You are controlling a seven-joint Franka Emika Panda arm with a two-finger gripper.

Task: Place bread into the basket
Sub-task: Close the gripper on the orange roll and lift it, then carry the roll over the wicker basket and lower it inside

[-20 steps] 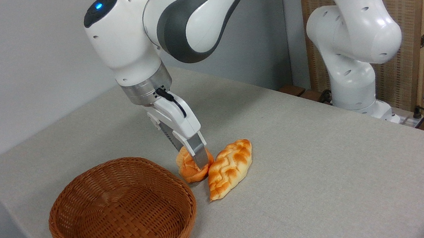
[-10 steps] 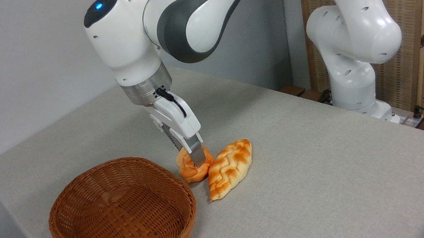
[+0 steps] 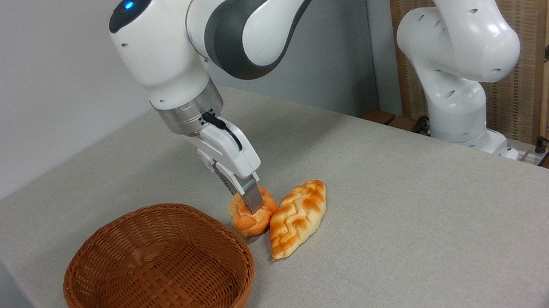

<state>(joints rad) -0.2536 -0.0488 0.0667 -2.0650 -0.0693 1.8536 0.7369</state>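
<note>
Gripper [image 3: 252, 205] pointing down, fingers closed onto bread [image 3: 250, 217]. Bread low over table [image 3: 428, 218], contact with surface unclear. Braided loaf [image 3: 297, 218] touching bread on right. Basket [image 3: 160, 285] just beside on left, near rim close to bread.

A golden-brown braided loaf [image 3: 297, 218] lies on the grey table [image 3: 428, 218].
</note>
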